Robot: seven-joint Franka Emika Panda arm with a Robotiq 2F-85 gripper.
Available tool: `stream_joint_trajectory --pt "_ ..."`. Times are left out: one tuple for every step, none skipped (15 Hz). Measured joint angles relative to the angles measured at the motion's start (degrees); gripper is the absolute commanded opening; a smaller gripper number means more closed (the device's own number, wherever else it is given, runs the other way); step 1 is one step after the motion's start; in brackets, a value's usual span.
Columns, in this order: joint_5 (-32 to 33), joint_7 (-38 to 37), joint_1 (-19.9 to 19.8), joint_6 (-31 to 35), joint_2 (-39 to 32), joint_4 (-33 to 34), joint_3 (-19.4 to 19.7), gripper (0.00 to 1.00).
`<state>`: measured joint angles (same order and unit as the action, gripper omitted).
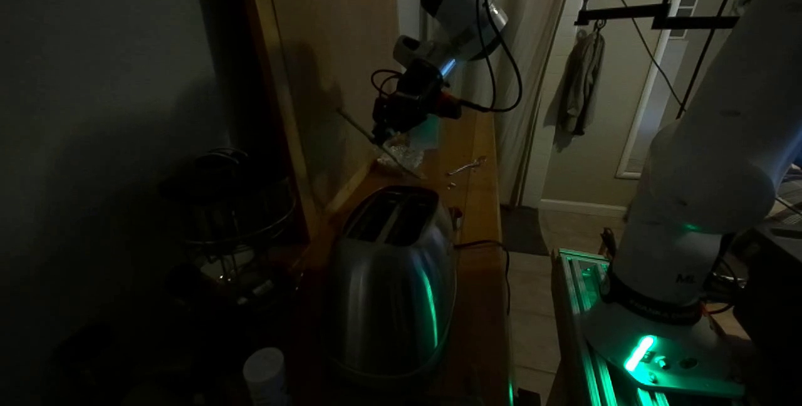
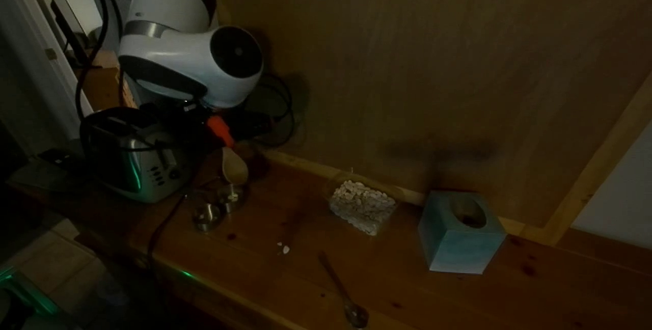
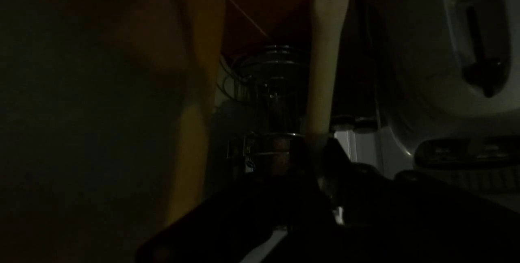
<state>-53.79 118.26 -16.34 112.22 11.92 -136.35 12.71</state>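
Spoon (image 2: 235,168) of pale wood, clasped partway along its handle (image 3: 326,60) by the gripper (image 1: 381,138), slants bowl-down beside the toaster (image 2: 140,162). Gripping it there probably leaves the bowl sticking out well past the gripper, free to tip low over the table (image 2: 417,294). Beneath or just beside the bowl is a metal cup (image 2: 230,208) with pale bits inside; whether bowl and rim touch cannot be told. Another cup (image 2: 206,218) stands next to it, the pair perhaps grouped so both are easy to reach. A clear tub (image 2: 351,222) of pale pieces (image 2: 364,200) sits back near the wooden board (image 2: 407,65), likely to be safe from knocks, with a tissue box (image 2: 461,246) to one side. A metal spoon (image 2: 338,281) lies loose nearer the front edge, handle toward the tub. As for writing, the lower arm (image 1: 658,274) bears what looks like "ML", and its dark band (image 1: 655,311) has dim lettering that seems to read "FRANKA". The toaster's buttons (image 2: 157,176) show no legible marks, and no brand can be made out on the tissue box.
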Motion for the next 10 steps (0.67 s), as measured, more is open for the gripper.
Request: stream_joint_trajectory --pt "2.48 -1.72 0.37 2.41 0.68 -0.03 -0.79 0.04" --pt "5.07 -3.61 0.77 4.87 1.16 -0.07 -1.51 0.04" --pt "7.55 -5.51 1.11 7.21 1.39 -0.08 -2.06 0.04" --pt "10.21 -7.52 1.42 9.63 1.42 -0.11 -2.48 0.04" --pt "12.88 -9.47 1.69 12.01 1.31 -0.22 -2.69 0.04" --pt "15.65 -11.42 1.85 14.39 1.10 -0.41 -2.75 0.04" --pt "18.60 -13.52 1.88 16.53 0.82 -0.67 -2.73 0.04" --pt "21.64 -15.76 1.87 18.67 0.42 -0.97 -2.63 0.04" --pt "24.63 -18.05 1.86 20.74 -0.08 -1.26 -2.40 0.04" --pt "27.69 -20.65 1.84 22.83 -0.71 -1.53 -2.11 0.04"
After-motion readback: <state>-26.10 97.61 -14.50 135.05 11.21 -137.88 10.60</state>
